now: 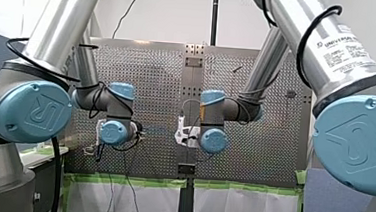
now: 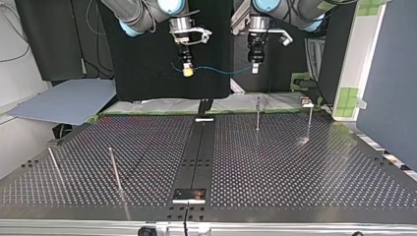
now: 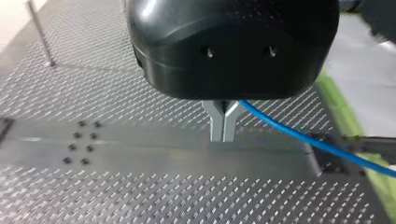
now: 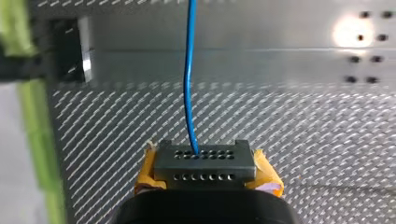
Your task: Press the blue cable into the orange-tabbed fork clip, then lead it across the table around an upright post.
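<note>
The blue cable (image 2: pixel 219 72) hangs stretched between my two grippers, high above the far edge of the table (image 2: pixel 295 167) in the top view. My right gripper (image 2: pixel 187 72), with yellow pads, is shut on the cable at the top view's left. In the right wrist view the cable (image 4: pixel 188 70) runs straight ahead from between the pads of that gripper (image 4: pixel 204 154). My left gripper (image 2: pixel 254 69) is shut on the cable's other part. In the left wrist view its metal fingers (image 3: pixel 223 135) are pressed together and the cable (image 3: pixel 299 135) leaves sideways. No orange-tabbed clip shows.
Thin upright posts stand on the perforated table: two at the far side (image 2: pixel 258 113) (image 2: pixel 310 120) and two nearer (image 2: pixel 115 169) (image 2: pixel 54 164). A dark centre rail (image 2: pixel 199 147) ends at a small plate (image 2: pixel 189 195). One post (image 3: pixel 41 32) shows in the left wrist view.
</note>
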Motion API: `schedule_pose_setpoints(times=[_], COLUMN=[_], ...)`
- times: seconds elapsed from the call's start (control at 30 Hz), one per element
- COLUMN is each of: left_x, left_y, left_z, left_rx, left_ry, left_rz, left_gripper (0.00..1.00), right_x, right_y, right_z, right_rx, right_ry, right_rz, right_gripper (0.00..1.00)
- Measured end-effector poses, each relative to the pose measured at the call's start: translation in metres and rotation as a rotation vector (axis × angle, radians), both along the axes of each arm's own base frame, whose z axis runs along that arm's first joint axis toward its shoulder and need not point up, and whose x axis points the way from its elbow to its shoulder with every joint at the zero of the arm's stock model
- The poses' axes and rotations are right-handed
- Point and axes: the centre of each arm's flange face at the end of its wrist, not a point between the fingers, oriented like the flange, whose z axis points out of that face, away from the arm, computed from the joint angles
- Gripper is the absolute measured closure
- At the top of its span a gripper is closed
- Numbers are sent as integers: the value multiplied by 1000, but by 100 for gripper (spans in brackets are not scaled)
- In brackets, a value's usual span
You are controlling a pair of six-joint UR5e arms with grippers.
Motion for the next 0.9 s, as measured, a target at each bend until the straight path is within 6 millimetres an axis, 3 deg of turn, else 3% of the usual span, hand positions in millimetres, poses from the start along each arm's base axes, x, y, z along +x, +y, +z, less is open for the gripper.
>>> schedule_pose_setpoints(times=[0.43,0.9], left_x=[7,26], left_y=[17,25], left_z=[1,-22], left_rx=[-81,-148], left_ry=[-7,-21], left_rz=[108,164], left_gripper=[100,100], right_x=[34,26], right_y=[-21,-47], right_z=[-17,-65], right_rx=[16,57], right_ry=[-55,-18], right_rz=[74,49], right_gripper=[100,100])
